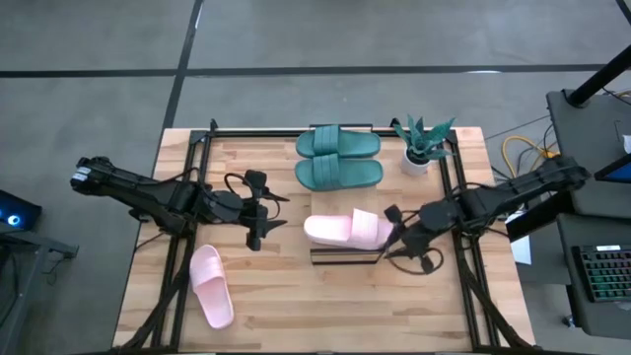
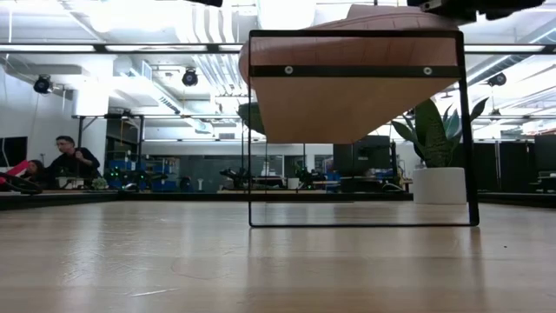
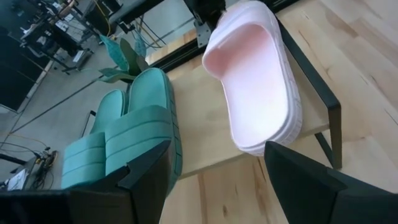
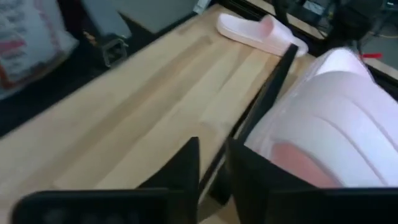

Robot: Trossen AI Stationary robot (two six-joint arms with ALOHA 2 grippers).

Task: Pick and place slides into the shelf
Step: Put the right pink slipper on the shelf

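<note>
One pale pink slide [image 1: 345, 229] lies sole-down on the shelf's plank top [image 3: 205, 146], and its edge shows above the plank in the low view [image 2: 382, 16]. The shelf [image 1: 340, 256] is a black frame with a light-wood top [image 2: 354, 71]. The second pink slide [image 1: 210, 286] lies on the table near its near-left corner. Two teal slides [image 1: 338, 158] sit side by side by the far edge. My left gripper [image 1: 264, 212] hovers open to the left of the shelf [image 3: 217, 149]. My right gripper [image 1: 392, 242] stands at the slide's strap end [image 4: 336, 112], its fingers [image 4: 212, 144] a narrow gap apart. My right gripper stands close beside the strap end of the pink slide [image 4: 292, 155] on the shelf, coming from the table's right and slanting down. Nothing lies between its fingers. Whether a finger touches the slide, I cannot tell.
A potted plant in a white pot [image 1: 422, 146] stands at the far right of the table. Black rails [image 1: 454, 197] run along both sides of the tabletop. Bare wood lies between the shelf and the near edge [image 1: 335, 306]. People sit in the room behind [image 2: 69, 156].
</note>
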